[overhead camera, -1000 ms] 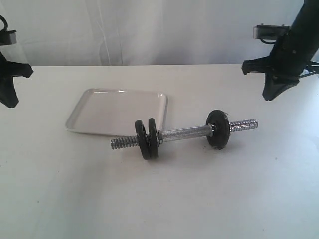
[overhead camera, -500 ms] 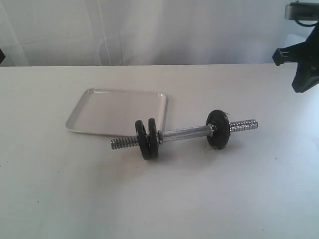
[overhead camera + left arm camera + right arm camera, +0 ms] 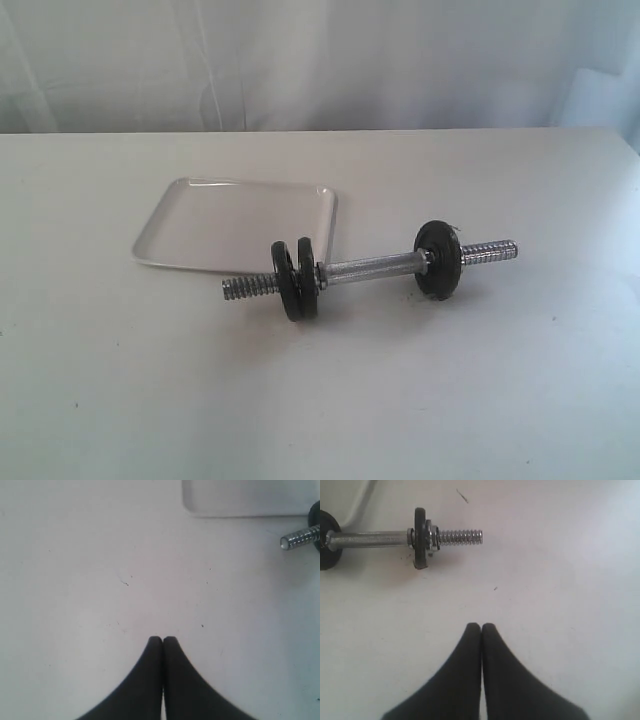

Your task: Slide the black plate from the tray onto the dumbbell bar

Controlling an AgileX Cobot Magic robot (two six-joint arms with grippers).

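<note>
The white tray lies at the left middle of the table and holds nothing. In front of it rests the dumbbell bar, with two black plates side by side near its left threaded end and one black plate near its right end. Neither arm shows in the exterior view. My left gripper is shut and empty over bare table, with the tray's corner and the bar's tip beyond it. My right gripper is shut and empty, short of the bar's right plate.
The white table carries only the tray and the dumbbell. A pale curtain hangs behind the table's back edge. The table's right edge shows at the far right of the exterior view.
Both arms have drawn out of the exterior view: the left one was gone half a second ago, and the right one rose away to the upper right. The dumbbell and tray have not moved.
</note>
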